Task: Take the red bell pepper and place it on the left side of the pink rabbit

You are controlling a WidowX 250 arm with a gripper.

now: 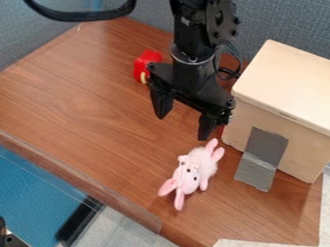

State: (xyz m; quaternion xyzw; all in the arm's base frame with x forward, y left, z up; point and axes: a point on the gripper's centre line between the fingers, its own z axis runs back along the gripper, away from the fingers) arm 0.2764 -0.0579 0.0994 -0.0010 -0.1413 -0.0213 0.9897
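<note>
The red bell pepper is found on the wooden table toward its far side, partly covered from view by the black gripper, whose fingers are set wide apart above the surface. Nearer the camera, the pink rabbit is laid on the tabletop, and beside it a pale box is noted, marked with grey tape.

Table glossy wood; rabbit plush; pepper glossy.
</note>
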